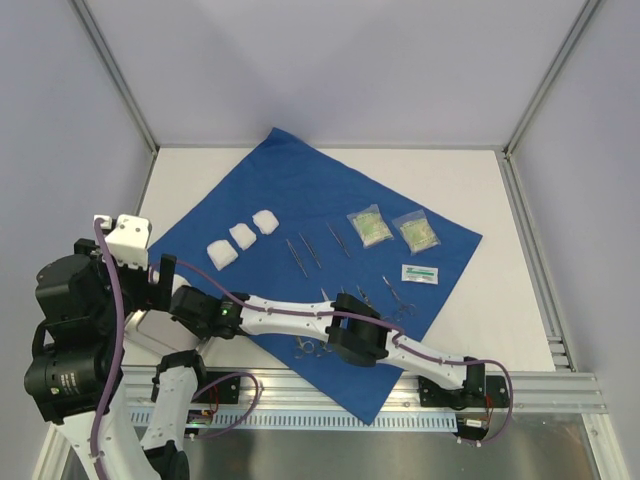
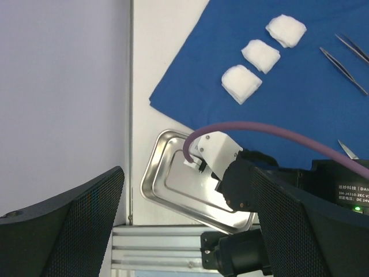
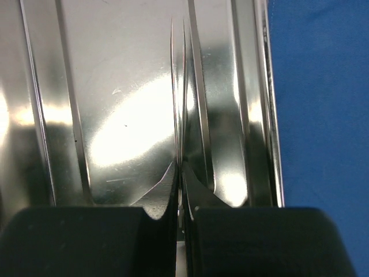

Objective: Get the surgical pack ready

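The right gripper is clamped on thin steel tweezers over a shiny rectangular steel tray; the left gripper hangs wide apart, empty; the royal-blue fabric drape lies spread flat

The only lettering that can be read is white print on the black motor housing of an arm, seen in the left wrist view just below the royal-blue fabric drape. It shows a line of Chinese characters, then "DM-J4310-2EC", then more Chinese characters with "DC 24", all cut off by the picture's edge. The small white sachet lying near the drape's right corner bears green print too small to read.
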